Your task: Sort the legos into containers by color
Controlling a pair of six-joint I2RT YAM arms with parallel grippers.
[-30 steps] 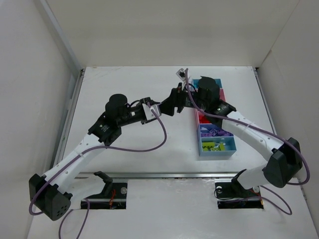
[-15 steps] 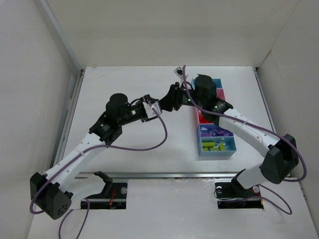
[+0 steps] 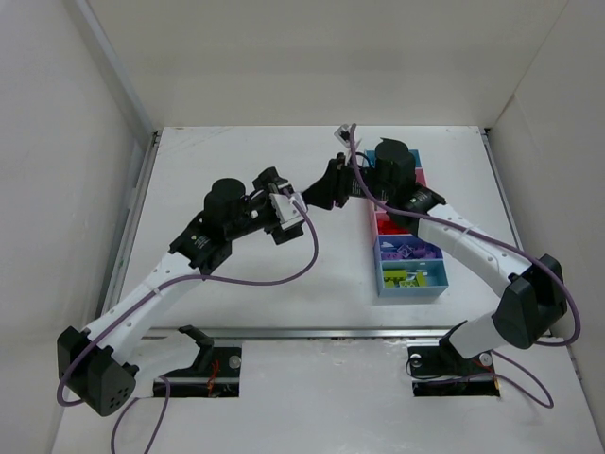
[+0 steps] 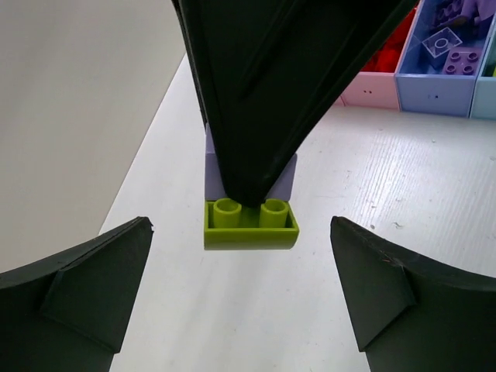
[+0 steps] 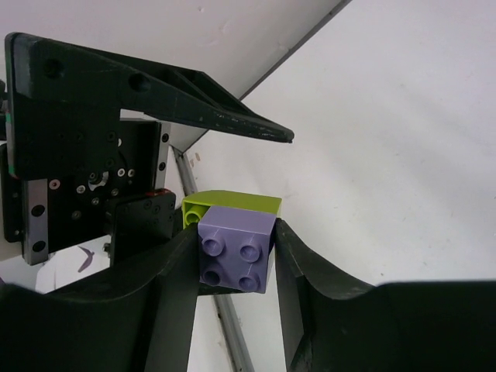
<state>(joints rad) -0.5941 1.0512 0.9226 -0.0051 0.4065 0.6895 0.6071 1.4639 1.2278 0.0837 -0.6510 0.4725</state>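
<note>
A purple lego [image 5: 236, 260] with a yellow-green lego [image 5: 232, 203] stuck on its back hangs above the table. My right gripper [image 5: 236, 242] is shut on the purple one. In the left wrist view the yellow-green lego [image 4: 250, 230] shows two round studs below the right fingers [image 4: 271, 93]. My left gripper [image 4: 242, 279] faces the pair, open and apart from it. From above, the left gripper [image 3: 284, 210] and right gripper [image 3: 323, 192] meet left of the containers [image 3: 411, 291]; the held legos are hidden there.
The strip of bins runs along the right side of the table. A pink bin [image 4: 372, 89] holds red bricks, the darker blue bin [image 4: 442, 85] holds purple ones, and the nearest light blue bin holds yellow-green ones. White walls enclose the table.
My left gripper has opened wide and drawn back a little to the left, letting go of the joined legos. My right gripper has closed on the purple lego.
</note>
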